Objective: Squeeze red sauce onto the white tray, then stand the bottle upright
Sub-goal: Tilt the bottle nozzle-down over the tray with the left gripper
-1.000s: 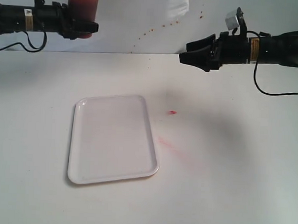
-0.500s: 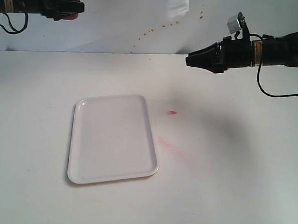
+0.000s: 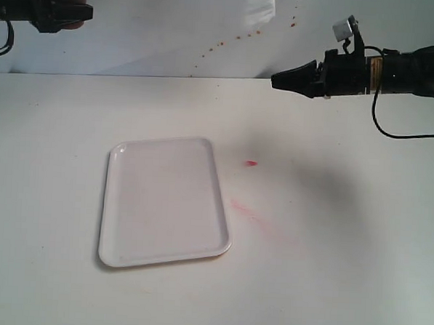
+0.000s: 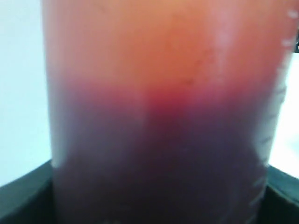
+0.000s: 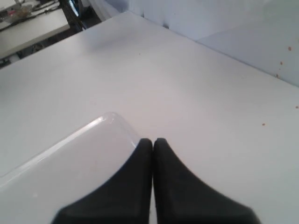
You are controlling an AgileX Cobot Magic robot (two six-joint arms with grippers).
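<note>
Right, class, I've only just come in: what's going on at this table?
The left claw grips the bottle and holds it raised at the left edge of the scene, away from the tray. The tray lies flat on the table with no sauce on it yet. A small red spot and a pale pink smear mark the table beside the tray. The right claw is shut, empty, and hangs in the air on the right.

A white table [image 3: 341, 285] meets a pale wall [image 3: 173, 29] flecked with small reddish-brown specks [image 3: 222, 41].
</note>
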